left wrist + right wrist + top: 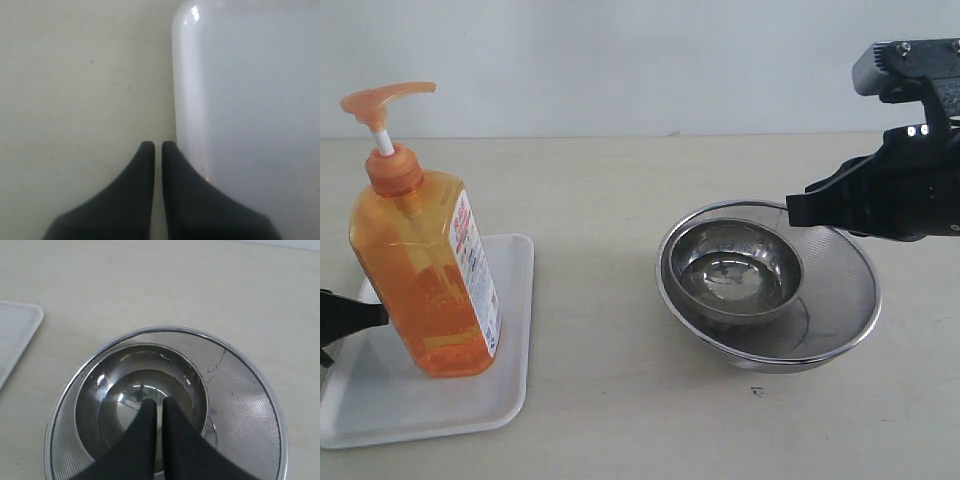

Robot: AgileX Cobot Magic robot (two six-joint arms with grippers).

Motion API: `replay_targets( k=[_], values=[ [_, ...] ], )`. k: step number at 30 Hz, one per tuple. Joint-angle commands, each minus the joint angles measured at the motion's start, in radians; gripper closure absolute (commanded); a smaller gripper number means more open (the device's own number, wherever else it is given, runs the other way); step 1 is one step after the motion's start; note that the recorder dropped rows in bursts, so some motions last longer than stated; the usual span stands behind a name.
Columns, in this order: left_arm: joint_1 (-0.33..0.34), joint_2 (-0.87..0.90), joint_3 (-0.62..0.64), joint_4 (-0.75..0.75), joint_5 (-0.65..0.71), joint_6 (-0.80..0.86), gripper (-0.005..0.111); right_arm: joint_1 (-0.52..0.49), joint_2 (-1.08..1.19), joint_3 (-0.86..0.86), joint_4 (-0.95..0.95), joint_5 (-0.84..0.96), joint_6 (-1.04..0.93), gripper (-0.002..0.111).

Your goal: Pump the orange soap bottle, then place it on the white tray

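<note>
The orange soap bottle (pixel 420 270) stands upright on the white tray (pixel 440 410) at the left, its pump head up and its label facing right. My left gripper (pixel 382 315) is shut and empty at the far left, its tip close beside the bottle's lower left side; whether they touch is unclear. In the left wrist view the left gripper (pixel 158 146) sits over the tray's (pixel 250 100) edge, and the bottle is out of view. My right gripper (pixel 792 211) hangs shut and empty above the steel bowls, as the right wrist view confirms for the gripper (pixel 159 402).
A small steel bowl (pixel 735 270) sits inside a larger steel mesh bowl (pixel 840 300) right of centre; both appear in the right wrist view, small bowl (pixel 100 405) and mesh bowl (pixel 245 405). A tray corner (pixel 15 335) shows there too. Bare tabletop lies between tray and bowls.
</note>
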Motion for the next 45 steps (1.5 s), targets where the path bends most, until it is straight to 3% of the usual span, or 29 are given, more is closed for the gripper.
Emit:
replay_targets(
  k=[1, 11, 19, 27, 34, 45],
  values=[
    [0.003, 0.01, -0.003, 0.023, -0.007, -0.003, 0.102, 0.0, -0.008, 0.002, 0.001, -0.001, -0.002, 0.108],
    [0.003, 0.009, -0.026, 0.173, 0.032, -0.091, 0.102, 0.0, -0.008, 0.002, -0.004, -0.001, -0.003, 0.108],
    [-0.003, 0.009, -0.034, 0.198, 0.048, -0.142, 0.102, 0.0, -0.008, 0.002, -0.004, -0.001, -0.003, 0.108],
    [-0.005, 0.009, -0.038, 0.447, 0.032, -0.379, 0.102, 0.0, -0.008, 0.002, -0.004, -0.001, -0.003, 0.108],
    [-0.036, -0.032, -0.038, 0.453, 0.038, -0.397, 0.102, 0.0, -0.008, 0.002, -0.004, -0.001, -0.003, 0.108],
    [-0.027, -0.072, -0.038, 0.398, 0.099, -0.375, 0.102, 0.0, -0.008, 0.002, -0.004, -0.001, -0.003, 0.108]
  ],
)
